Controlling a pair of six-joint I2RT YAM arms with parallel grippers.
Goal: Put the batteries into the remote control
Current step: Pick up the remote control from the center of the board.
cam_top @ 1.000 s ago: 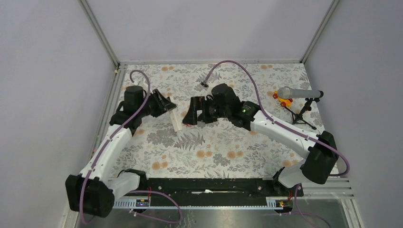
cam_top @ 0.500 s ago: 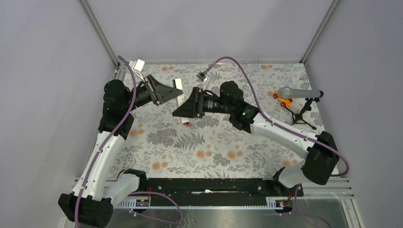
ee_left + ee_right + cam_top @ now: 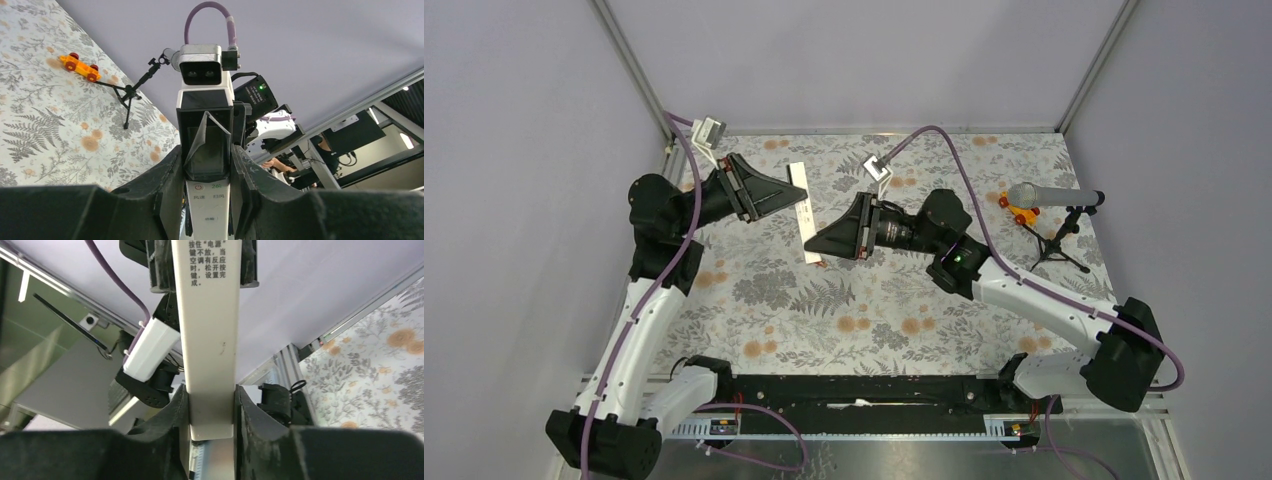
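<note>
Remote control (image 3: 207, 340) back: Chinese print "键不放,当空调有反应时,松开按键,设置完成"; front button labels unclear.

A grey microphone (image 3: 1041, 193) on its stand (image 3: 1058, 246) beside an orange toy (image 3: 1020, 210).

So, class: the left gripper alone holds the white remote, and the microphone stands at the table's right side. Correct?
Not alone: the right wrist view shows the right gripper also closed on the remote, opposite the left gripper. The microphone part stands.
</note>
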